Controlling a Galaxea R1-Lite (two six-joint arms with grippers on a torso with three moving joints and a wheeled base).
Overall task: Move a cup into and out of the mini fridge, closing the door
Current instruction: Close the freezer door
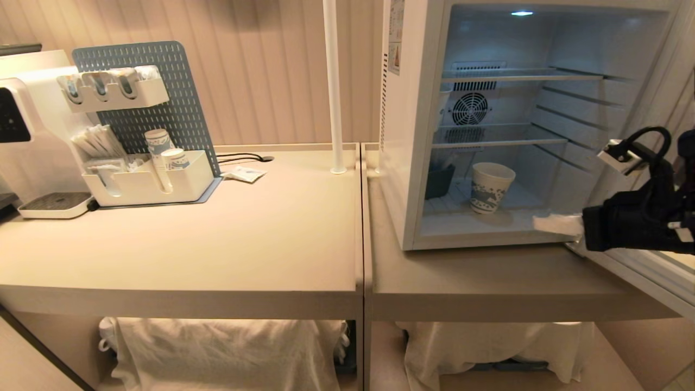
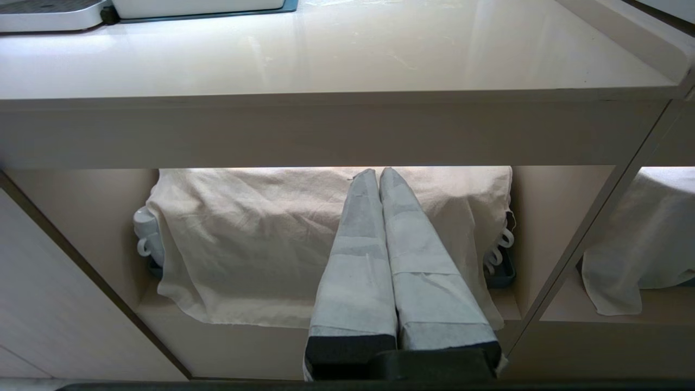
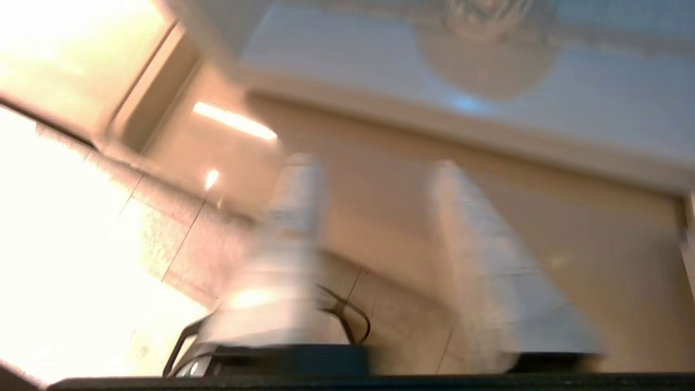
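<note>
The cup [image 1: 490, 186] stands upright on the floor of the mini fridge [image 1: 412, 163], toward the front and a little left of centre, with a dark tub [image 1: 438, 181] just behind and to its left; the door [image 1: 651, 271] is swung wide open to the right. The right gripper [image 1: 551, 224] hovers outside the fridge's lower right front corner, its white-wrapped fingers [image 3: 478, 255] apart with a clear gap and nothing between them. If the step in hand is judged to be fetching the cup back out, a good approach would go in level and low, under the wire shelf [image 1: 499, 142], with the fingers straddling the cup's tapered wall below the rolled rim, closing gently so the paper does not crush, and keeping clear of the tub. The head view alone gives the whole layout of fridge, cup and arm; the right wrist view is smeared but confirms the gap between the fingers and shows the cup's blurred base ahead. The left wrist view shows the left gripper [image 2: 379, 174] parked below the tabletop [image 2: 326, 65], fingers pressed together, pointing at a cloth-draped shelf [image 2: 244, 244]
</note>
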